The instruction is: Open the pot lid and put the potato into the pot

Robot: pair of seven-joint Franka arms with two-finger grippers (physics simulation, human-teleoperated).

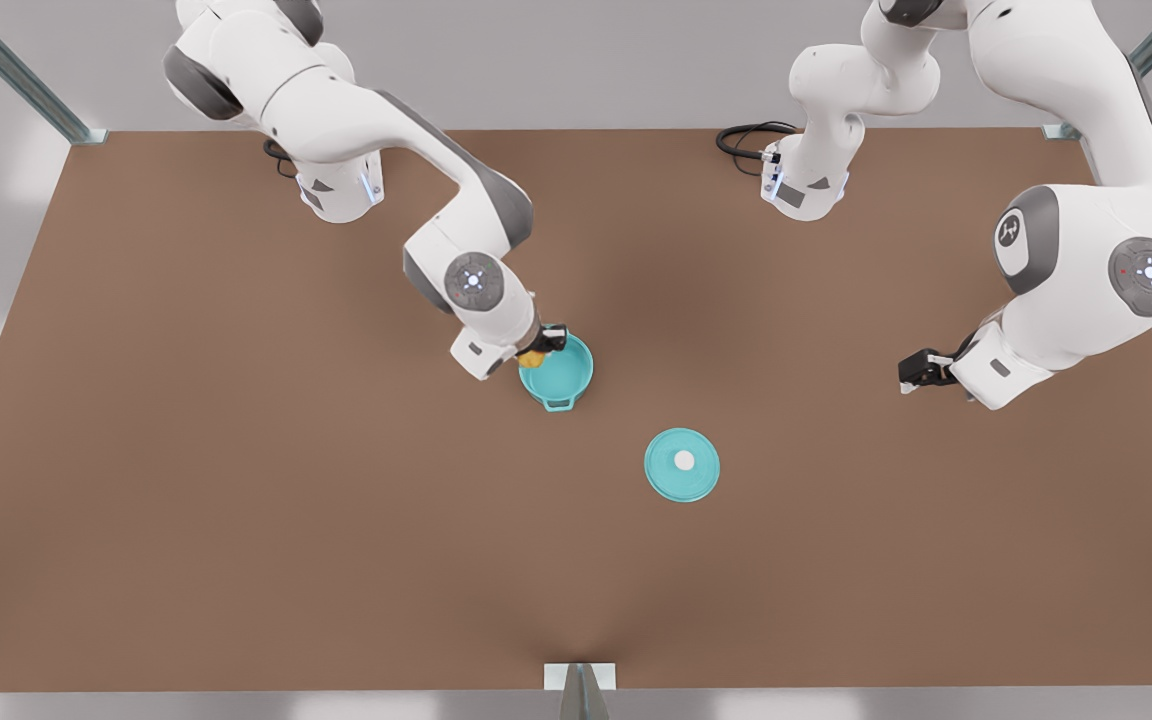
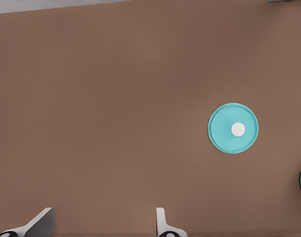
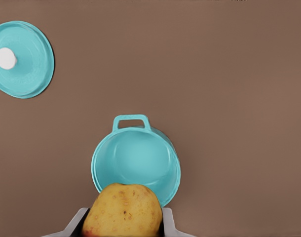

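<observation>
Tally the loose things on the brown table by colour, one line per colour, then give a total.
Teal: 2, the flat round teal pot lid with a white knob and the open round teal pot with loop handles.
Yellow: 1, the yellow, orange-blotched potato, held between the right gripper fingers at the pot's rim.
Total: 3

Yellow potato (image 3: pixel 123 210) above open teal pot (image 1: pixel 558 375); pot lid (image 1: pixel 682 464) flat nearby.
</observation>
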